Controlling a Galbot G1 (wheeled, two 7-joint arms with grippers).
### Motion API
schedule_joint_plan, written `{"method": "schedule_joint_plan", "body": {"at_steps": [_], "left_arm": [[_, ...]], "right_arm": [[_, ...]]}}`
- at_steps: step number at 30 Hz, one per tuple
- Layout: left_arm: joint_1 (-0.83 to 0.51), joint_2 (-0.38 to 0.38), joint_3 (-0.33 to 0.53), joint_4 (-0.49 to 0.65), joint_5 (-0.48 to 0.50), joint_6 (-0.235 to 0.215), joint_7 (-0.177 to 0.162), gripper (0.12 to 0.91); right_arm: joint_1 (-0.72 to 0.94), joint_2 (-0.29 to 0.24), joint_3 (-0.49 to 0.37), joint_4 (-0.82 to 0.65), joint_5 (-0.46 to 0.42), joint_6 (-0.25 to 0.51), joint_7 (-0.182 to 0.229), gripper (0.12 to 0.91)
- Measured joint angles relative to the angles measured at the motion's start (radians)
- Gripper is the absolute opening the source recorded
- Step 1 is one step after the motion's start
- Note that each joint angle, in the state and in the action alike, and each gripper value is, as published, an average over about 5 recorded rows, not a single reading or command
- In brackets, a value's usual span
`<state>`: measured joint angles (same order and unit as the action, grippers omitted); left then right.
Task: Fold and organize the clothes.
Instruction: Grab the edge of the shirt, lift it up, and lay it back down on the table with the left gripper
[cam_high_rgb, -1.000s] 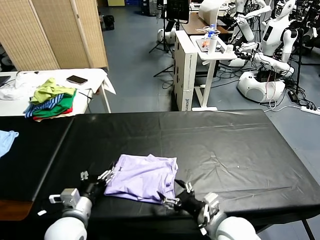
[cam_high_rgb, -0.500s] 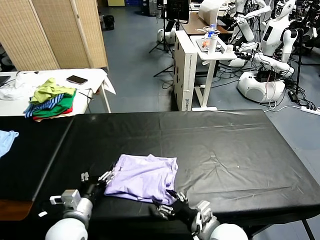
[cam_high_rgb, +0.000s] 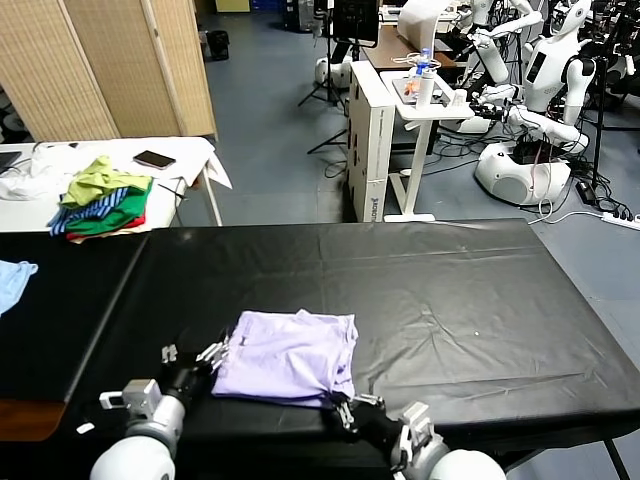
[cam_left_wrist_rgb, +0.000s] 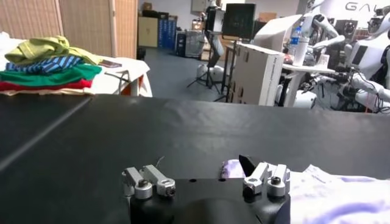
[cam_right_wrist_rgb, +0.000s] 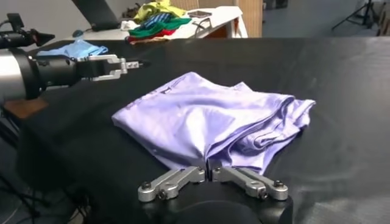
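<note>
A: Where is the T-shirt (cam_high_rgb: 290, 356) found, and how are the claws set?

B: It is laid part-folded on the black table (cam_high_rgb: 450, 300), near the front edge. The right gripper (cam_right_wrist_rgb: 209, 173) is seen fully closed, its fingertips met on the nearest hem of the cloth; a thin pinch of that near corner appears to be had, though how much fabric is trapped cannot be told. The left gripper (cam_left_wrist_rgb: 207, 179) is held wide open and empty, its right-hand finger just beside the middle of the shirt's left edge.

A: How should the fold be carried out well?

B: The pinch should be checked before anything is lifted; if only one layer is caught, the bunched layers ahead of the right claw may be dragged apart. The opposite corner should be gripped by the left claw so both corners are raised level. The edge is best carried straight away from the claws, low over the cloth, and released only once it is squared against the far edge.
</note>
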<state>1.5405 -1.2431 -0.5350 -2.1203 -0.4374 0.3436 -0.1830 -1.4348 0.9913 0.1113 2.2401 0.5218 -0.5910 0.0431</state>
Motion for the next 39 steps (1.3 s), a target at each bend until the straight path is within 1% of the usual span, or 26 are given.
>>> {"method": "schedule_joint_plan", "body": {"at_steps": [2,3,6,7,9,10,13,14,16,20,23,29,39], "left_arm": [[-0.001,-0.003,0.001,0.004,0.001,-0.002,0.004,0.907],[0.0,-0.006,0.001,0.006,0.002,-0.004,0.007,0.907],[0.003,-0.012,0.0,0.014,0.004,-0.012,0.021,0.907],[0.004,-0.015,-0.002,0.017,0.004,-0.017,0.026,0.907],[0.007,-0.022,-0.008,0.024,0.001,-0.025,0.035,0.907],[0.009,-0.027,-0.012,0.028,-0.003,-0.03,0.041,0.907],[0.015,-0.043,-0.021,0.041,-0.02,-0.049,0.063,0.907],[0.018,-0.049,-0.023,0.045,-0.031,-0.056,0.072,0.907],[0.023,-0.061,-0.025,0.052,-0.057,-0.068,0.091,0.907],[0.035,-0.081,-0.025,0.064,-0.116,-0.086,0.128,0.907],[0.04,-0.091,-0.023,0.072,-0.153,-0.093,0.147,0.907],[0.036,-0.101,-0.018,0.093,-0.197,-0.097,0.16,0.907],[0.034,-0.104,0.006,0.117,-0.24,-0.103,0.191,0.907]], "right_arm": [[-0.013,0.004,0.01,0.003,0.0,-0.002,0.003,0.185],[-0.02,0.005,0.015,0.006,0.0,-0.002,0.003,0.22],[-0.04,0.006,0.035,0.022,0.006,-0.002,0.004,0.384],[-0.048,0.005,0.044,0.03,0.01,-0.002,0.004,0.46],[-0.068,0.003,0.067,0.049,0.02,-0.001,0.003,0.574],[-0.08,0.003,0.081,0.061,0.024,0.0,0.002,0.65],[-0.12,0.009,0.128,0.093,0.033,0.01,0.002,0.809],[-0.133,0.012,0.145,0.101,0.035,0.014,0.002,0.847],[-0.153,0.021,0.178,0.108,0.041,0.024,0.006,0.887],[-0.171,0.039,0.242,0.106,0.057,0.034,0.018,0.905],[-0.171,0.043,0.279,0.104,0.072,0.035,0.026,0.907],[-0.168,0.045,0.319,0.101,0.081,0.035,0.034,0.907],[-0.163,0.052,0.331,0.098,0.078,0.035,0.036,0.907]]}}
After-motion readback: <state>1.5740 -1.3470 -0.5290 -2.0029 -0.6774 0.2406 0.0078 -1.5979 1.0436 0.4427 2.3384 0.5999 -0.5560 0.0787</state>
